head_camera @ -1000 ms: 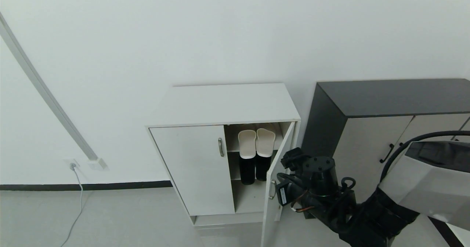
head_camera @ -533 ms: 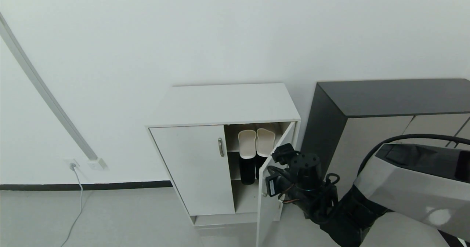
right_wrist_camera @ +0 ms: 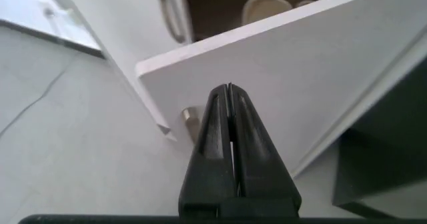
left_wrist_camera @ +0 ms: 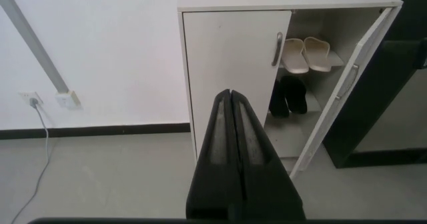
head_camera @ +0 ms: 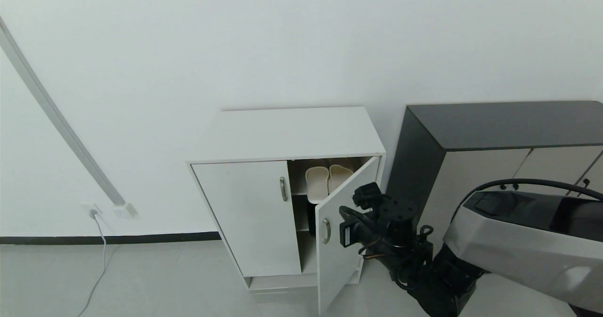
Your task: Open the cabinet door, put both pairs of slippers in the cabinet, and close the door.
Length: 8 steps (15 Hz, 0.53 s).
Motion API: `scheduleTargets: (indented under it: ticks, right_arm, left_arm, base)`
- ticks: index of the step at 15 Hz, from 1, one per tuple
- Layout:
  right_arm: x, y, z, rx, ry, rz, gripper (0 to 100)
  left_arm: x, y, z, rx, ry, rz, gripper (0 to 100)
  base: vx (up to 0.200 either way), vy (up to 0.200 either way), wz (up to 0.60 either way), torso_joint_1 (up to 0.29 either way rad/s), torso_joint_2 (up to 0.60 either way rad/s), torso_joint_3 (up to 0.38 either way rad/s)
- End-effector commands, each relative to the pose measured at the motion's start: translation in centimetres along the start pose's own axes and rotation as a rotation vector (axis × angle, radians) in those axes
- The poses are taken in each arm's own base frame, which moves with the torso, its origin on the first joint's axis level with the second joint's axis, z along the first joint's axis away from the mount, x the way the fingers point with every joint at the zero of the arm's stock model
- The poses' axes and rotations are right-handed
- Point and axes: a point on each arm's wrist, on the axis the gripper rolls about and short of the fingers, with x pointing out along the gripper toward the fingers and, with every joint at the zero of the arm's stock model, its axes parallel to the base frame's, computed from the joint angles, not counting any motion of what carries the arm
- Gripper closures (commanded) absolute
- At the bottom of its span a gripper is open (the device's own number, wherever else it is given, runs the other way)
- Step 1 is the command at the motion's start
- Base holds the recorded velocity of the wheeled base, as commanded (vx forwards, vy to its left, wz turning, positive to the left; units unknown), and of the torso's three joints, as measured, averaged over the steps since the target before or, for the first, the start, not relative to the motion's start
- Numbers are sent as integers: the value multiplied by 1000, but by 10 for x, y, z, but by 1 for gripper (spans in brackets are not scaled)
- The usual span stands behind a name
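Right tool (right_wrist_camera: pixel 230 89): fingers pressed together, nothing pinched, tip set on the outer face of the door (head_camera: pixel 338 256), just beside the handle (head_camera: pixel 326 231). Seems to touch, though cannot tell for sure. Has come leftward with its arm over the last second, toward the cabinet (head_camera: pixel 287 133). Pushes rather than grips.

Door: a second ago swung wide, nearly edge-on to the head camera. Half a second ago partway round. Now about half shut, outer face and handle turned toward the head view, covering more of the opening at each step.

Inside: light pair (head_camera: pixel 328 179) on the upper shelf, unmoved. Dark pair (left_wrist_camera: pixel 288 96) side by side on the shelf below, now almost covered by the door in the head view. Other door (head_camera: pixel 245 213) shut throughout.

Left tool (left_wrist_camera: pixel 230 97): fingers pressed together, empty, held well back from the cabinet and pointing toward it.

For the task: opening and stowing look done, with both pairs in. Closing under way, roughly half complete. Calls for the same push carried along the door's arc until flush with the other door. Worth watching: the tip sliding off the smooth face or catching the handle, and the light pair's ends near the shelf front, possibly in the door's way.
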Motion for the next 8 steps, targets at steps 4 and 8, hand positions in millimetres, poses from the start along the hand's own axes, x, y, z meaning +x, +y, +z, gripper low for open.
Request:
scheduleTargets:
  ticks: [4, 8]
  right_arm:
    - [-30, -20, -20, 2, 57, 111, 100]
    - [-47, -24, -22, 2, 84, 136, 100]
  left_arm:
    - [0, 0, 0, 3, 0, 0, 100]
    - [0, 0, 0, 3, 0, 0, 100]
  base:
    - [100, 0, 0, 1, 2, 4]
    - [200, 0, 0, 0, -1, 2]
